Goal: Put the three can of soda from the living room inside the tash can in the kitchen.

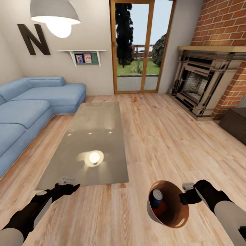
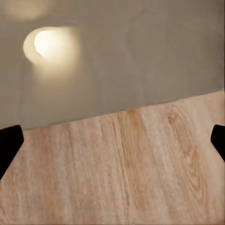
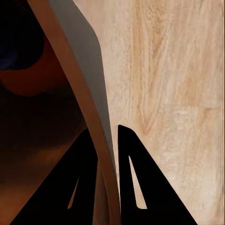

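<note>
My right gripper (image 1: 183, 197) is shut on the rim of the tash can (image 1: 177, 208), a round bin with a brown inside, held tilted above the floor at the lower right of the head view. Inside it lie a blue can of soda (image 1: 157, 198) and an orange can of soda (image 1: 160, 208). In the right wrist view the fingers (image 3: 136, 187) pinch the bin's rim (image 3: 77, 89). A third, orange can of soda (image 1: 135, 99) stands on the floor far ahead near the glass door. My left gripper (image 1: 70, 186) is open over the floor by the low table's near edge.
A long grey low table (image 1: 95, 136) stands ahead at centre-left, its edge seen in the left wrist view (image 2: 117, 61). A blue sofa (image 1: 30, 109) lines the left side. A fireplace (image 1: 201, 85) and a dark chest (image 1: 235, 123) are on the right.
</note>
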Available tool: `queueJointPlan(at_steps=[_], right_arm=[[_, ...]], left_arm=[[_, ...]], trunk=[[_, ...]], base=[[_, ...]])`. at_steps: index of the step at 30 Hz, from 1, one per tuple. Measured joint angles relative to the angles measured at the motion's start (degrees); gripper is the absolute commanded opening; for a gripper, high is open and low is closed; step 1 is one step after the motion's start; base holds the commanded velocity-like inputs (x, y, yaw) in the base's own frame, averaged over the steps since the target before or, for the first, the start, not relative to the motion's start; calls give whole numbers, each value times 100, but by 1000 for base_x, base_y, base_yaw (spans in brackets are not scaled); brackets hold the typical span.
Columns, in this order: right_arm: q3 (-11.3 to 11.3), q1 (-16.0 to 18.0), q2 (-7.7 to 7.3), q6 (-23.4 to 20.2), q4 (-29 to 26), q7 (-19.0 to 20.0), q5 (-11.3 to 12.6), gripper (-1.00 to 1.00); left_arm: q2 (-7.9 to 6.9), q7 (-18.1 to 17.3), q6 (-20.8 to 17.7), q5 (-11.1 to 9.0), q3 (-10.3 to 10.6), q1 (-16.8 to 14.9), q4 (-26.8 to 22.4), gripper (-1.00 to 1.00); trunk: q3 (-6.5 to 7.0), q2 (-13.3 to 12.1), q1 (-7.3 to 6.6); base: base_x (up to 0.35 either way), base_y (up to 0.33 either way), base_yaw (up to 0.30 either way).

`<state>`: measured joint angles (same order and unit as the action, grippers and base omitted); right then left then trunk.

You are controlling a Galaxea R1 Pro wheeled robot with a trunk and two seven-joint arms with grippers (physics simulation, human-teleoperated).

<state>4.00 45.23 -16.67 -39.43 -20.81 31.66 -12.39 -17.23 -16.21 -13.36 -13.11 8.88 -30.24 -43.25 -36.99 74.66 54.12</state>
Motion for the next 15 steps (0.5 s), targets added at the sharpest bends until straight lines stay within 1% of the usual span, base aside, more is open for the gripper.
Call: queueJointPlan(at_steps=[5,15], right_arm=[[1,0,9,0,0,1,1,-100],[-3,0,20,-5,0,1,16,-100]], left_arm=[[0,-1,0,1,0,0,-2,100],[0,7,0,2,0,0,0,100]], trunk=[[8,0,0],[44,0,0]], base=[[148,-297,128],[148,-297,195]])
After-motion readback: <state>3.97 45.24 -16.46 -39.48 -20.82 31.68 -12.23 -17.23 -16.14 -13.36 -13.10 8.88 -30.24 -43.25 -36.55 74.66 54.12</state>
